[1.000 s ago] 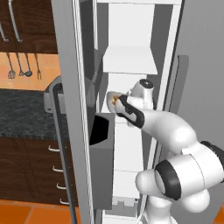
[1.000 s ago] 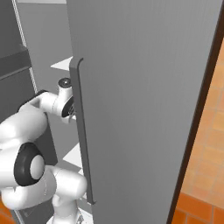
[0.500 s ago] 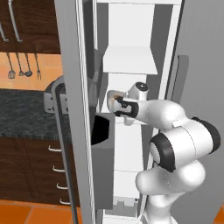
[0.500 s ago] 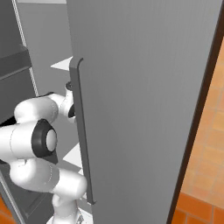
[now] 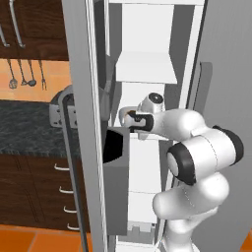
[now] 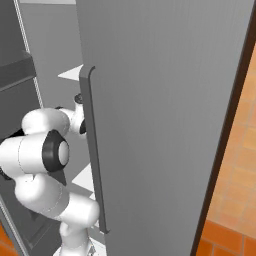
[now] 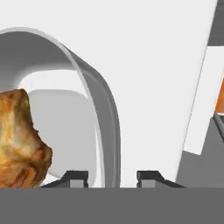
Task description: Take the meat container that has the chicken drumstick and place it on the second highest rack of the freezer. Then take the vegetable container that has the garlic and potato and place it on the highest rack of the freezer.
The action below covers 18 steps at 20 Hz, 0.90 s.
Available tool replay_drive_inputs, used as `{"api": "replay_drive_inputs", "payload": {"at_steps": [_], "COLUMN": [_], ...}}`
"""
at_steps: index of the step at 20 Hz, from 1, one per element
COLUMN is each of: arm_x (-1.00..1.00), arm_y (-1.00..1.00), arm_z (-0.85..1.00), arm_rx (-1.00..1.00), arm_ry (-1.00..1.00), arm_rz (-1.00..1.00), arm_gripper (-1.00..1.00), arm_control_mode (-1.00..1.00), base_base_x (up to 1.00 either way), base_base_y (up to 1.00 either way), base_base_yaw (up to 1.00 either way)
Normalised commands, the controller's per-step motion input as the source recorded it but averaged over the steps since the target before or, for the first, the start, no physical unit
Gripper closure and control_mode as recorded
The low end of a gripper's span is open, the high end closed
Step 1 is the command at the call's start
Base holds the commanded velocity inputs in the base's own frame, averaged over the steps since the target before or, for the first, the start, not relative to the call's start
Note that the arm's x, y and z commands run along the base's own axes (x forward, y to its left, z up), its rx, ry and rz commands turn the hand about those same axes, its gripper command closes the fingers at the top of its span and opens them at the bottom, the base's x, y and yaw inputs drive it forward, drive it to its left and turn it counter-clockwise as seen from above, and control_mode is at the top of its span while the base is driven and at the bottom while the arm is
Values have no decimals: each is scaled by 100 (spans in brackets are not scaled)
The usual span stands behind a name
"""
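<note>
While our finger tips (image 7: 77, 176) stand a little apart at the bottom of the hand view, the curved rim of the meat container (image 7: 94, 105) runs straight down between them, so we straddle its wall. The gap looks partly open, and we cannot tell whether the pads press the rim or have just let it go; we would not call it a firm hold. Inside that rim, to one side of us, lies the chicken drumstick (image 7: 19, 140), golden-brown and resting on the tray's pale floor.

Moving outward, the left base view shows our gripper (image 5: 129, 118) reaching deep into the freezer (image 5: 147, 29), with the arm's wrist level with one of the white shelves. The tray appears to sit on the rack at the hand's height, below the shelf slab (image 5: 145, 68) higher up; which numbered rack it is we cannot settle. From the right base view the grey door (image 6: 165, 100) beside the open freezer is shut and hides the hand, with its long handle (image 6: 94, 150) crossing in front of the arm.

We judge that the next move turns on this: the container lies directly ahead of the hand, its wall in line with our reach, so pulling straight back should clear it.
</note>
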Motion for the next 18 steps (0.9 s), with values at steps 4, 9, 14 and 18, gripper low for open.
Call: {"api": "replay_drive_inputs", "payload": {"at_steps": [4,9,14,18], "arm_x": [-86,-92,-100,-100], "arm_y": [-7,0,-1,0], "arm_z": [97,100,100,100], "arm_rx": [0,3,1,0], "arm_ry": [-37,-21,-6,0], "arm_rz": [0,1,6,11], "arm_gripper": [-100,-100,-100,-100], "arm_control_mode": [-100,-100,-100,-100], "base_base_x": [0,0,0,0], "base_base_y": [0,0,0,0], "base_base_yaw": [0,0,0,0]}}
